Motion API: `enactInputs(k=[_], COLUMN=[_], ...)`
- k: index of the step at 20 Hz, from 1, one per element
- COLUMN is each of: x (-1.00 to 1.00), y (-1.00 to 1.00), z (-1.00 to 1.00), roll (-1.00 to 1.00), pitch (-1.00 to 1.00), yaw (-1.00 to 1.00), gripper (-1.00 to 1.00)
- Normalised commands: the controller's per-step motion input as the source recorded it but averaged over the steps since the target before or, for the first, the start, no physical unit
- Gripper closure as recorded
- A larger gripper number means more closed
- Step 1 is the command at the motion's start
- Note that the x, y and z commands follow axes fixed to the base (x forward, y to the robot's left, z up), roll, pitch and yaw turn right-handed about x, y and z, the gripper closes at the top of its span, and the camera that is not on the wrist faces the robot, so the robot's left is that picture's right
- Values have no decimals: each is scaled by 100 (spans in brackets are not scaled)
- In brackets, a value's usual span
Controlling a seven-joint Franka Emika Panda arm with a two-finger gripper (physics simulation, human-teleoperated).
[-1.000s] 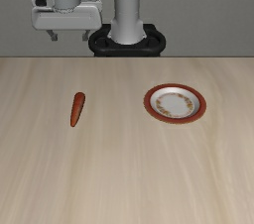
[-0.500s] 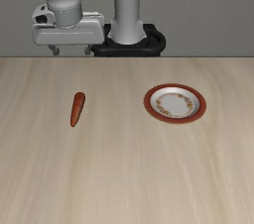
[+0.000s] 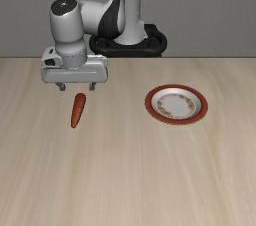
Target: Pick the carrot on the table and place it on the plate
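The carrot (image 3: 78, 111) lies flat on the pale wooden worktop (image 3: 130, 180), on the exterior view's left. Its long axis runs roughly far to near, and the narrow tip points toward the near edge. The grey hand of the arm (image 3: 112, 10) hangs just above the carrot's far end. The fingers (image 3: 63, 86) point down and are spread wide. Nothing is held between them, and they do not touch the carrot. Whether the fingertips reach the worktop cannot be told from this angle.

The plate (image 3: 177, 116), white in the middle with a red-brown rim, sits on the exterior view's right. It is well apart from the carrot and at about the same depth on the worktop. The arm's black base (image 3: 150, 42) stands at the far edge, between the two.
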Motion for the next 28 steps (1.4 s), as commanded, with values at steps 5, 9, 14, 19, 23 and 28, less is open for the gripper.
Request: enactInputs(k=[5, 9, 14, 19, 23, 28], x=[0, 0, 0, 0, 0, 0], y=[0, 0, 0, 0, 0, 80], z=[-100, -50, 0, 60, 100, 20], roll=[0, 0, 0, 0, 0, 0], pitch=[0, 0, 0, 0, 0, 0], yaw=[0, 0, 0, 0, 0, 0], gripper=[-100, 100, 100, 100, 100, 100])
